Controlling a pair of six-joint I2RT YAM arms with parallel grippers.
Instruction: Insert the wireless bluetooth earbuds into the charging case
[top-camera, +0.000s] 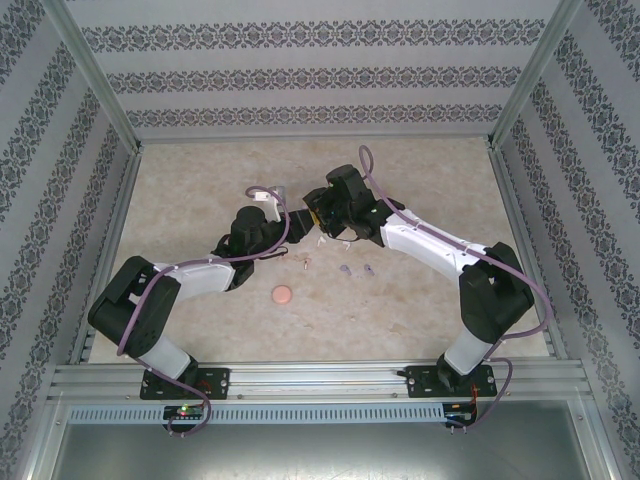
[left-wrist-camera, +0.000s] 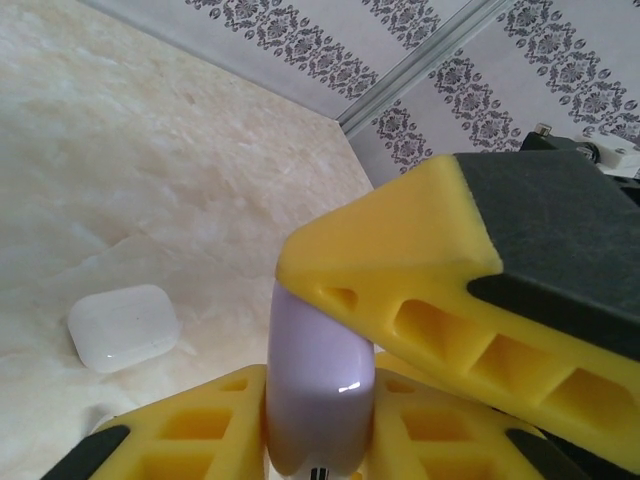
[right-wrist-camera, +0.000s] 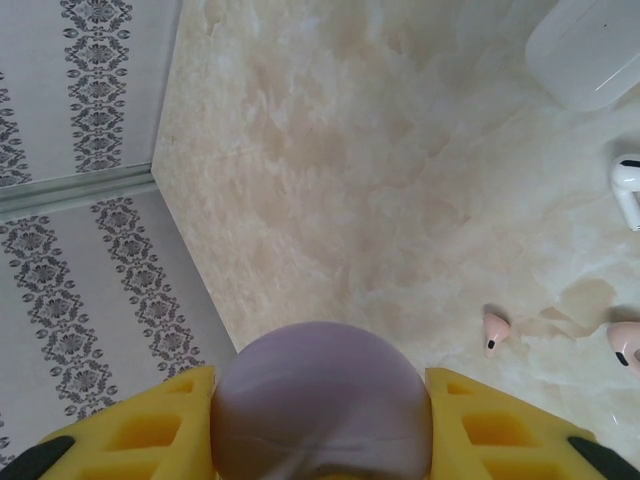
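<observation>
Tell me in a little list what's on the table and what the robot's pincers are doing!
left pincer: clamped on the purple case
right pincer: also gripping the purple case
white case: closed, lying on the table
pink case: on the table, nearer the arm bases
pinkish earbuds: two, loose on the table
white earbuds: two, loose near the white case
purple earbuds: two, loose on the table

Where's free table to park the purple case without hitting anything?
Bare: the far strip of table along the back wall, corner to corner. Crowded: centre, where left gripper and right gripper both clamp the purple case, with purple earbuds, pinkish earbuds and the pink case just nearer the bases.
</observation>
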